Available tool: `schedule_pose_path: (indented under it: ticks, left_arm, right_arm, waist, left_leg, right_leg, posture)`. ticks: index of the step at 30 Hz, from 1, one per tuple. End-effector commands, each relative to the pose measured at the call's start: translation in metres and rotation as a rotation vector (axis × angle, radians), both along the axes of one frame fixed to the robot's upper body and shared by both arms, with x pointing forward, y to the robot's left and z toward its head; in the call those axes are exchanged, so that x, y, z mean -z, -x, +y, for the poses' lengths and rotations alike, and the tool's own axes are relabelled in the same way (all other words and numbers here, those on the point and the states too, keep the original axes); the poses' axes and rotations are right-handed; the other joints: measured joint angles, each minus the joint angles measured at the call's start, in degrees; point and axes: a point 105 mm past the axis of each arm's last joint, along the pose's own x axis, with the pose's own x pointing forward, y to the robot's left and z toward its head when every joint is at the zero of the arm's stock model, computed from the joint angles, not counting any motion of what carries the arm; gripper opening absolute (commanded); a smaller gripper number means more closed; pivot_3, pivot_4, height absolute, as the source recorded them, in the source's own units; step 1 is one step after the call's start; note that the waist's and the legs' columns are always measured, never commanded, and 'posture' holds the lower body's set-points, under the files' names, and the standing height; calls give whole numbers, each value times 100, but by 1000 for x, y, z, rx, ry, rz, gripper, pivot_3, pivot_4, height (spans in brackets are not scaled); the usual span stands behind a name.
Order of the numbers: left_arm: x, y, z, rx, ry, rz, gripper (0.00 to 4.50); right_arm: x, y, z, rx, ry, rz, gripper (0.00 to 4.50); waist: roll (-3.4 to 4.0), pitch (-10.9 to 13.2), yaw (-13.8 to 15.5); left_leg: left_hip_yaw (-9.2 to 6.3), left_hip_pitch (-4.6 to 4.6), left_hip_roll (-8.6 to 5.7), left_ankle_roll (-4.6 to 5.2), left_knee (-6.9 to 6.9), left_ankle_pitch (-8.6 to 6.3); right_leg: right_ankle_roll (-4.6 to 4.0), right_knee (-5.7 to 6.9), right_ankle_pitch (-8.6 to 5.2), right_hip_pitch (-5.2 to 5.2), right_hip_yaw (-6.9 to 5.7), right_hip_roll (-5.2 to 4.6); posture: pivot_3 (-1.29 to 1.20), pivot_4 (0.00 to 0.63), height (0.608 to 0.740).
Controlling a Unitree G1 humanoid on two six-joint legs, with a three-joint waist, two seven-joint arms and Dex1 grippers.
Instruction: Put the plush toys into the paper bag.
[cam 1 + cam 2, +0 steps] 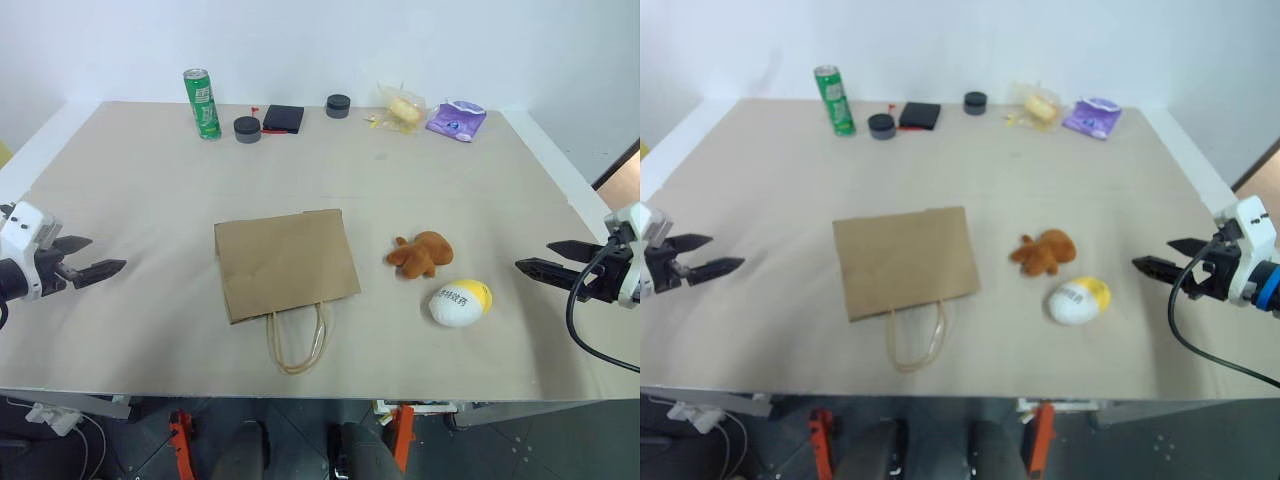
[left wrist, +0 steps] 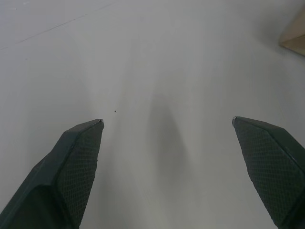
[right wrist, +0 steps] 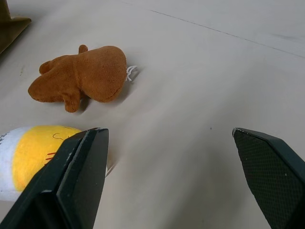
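A brown paper bag (image 1: 286, 262) lies flat in the middle of the table, its cord handles (image 1: 297, 343) toward the near edge. To its right lie two plush toys: an orange-brown furry animal (image 1: 421, 254) and, nearer, a white egg-shaped one with a yellow end (image 1: 460, 301). My right gripper (image 1: 535, 260) hovers open at the right side of the table, apart from both toys and pointing toward them; its wrist view has the brown toy (image 3: 81, 74) and the egg toy (image 3: 28, 157) ahead. My left gripper (image 1: 102, 256) hangs open over bare table at the left, well clear of the bag.
Along the far edge stand a green can (image 1: 202, 103), two small dark round containers (image 1: 247, 129) (image 1: 338, 105), a black flat box (image 1: 284, 118), a clear-wrapped yellow item (image 1: 402, 109) and a purple packet (image 1: 457, 119). The table (image 1: 150, 190) is beige, with its front edge close.
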Motion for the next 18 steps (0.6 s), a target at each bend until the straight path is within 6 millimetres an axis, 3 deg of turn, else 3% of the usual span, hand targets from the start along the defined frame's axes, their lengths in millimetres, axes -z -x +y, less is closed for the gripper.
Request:
schedule_pose_path:
  ticks: [1, 5, 18]
  left_arm:
    - [-13, -1, -1, -7, -8, -46, 4473]
    - [-11, -5, -3, -23, -8, -38, 4473]
    - [-17, -11, 0, -53, -42, -94, 4473]
  right_arm:
    - [-17, 2, -3, 14, 2, -65, 4500]
    - [-17, 5, -12, 60, 9, -72, 4500]
    - [-17, 8, -17, 61, -1, -66, 4500]
  waist:
    - [0, 0, 0]
    - [0, 0, 1]
    - [-1, -1, -1]
  left_leg:
    - [1, 0, 0, 0, 0, 0]
    - [3, 0, -1, 0, 1, 0]
    - [29, 9, 6, 1, 15, 0]
  right_leg:
    - [2, 0, 1, 0, 1, 0]
    - [20, 2, 12, -1, 6, 1]
    - [16, 10, 19, -2, 36, 12]
  posture:
    - [0, 150, 740]
    - [0, 150, 740]
    - [0, 150, 740]
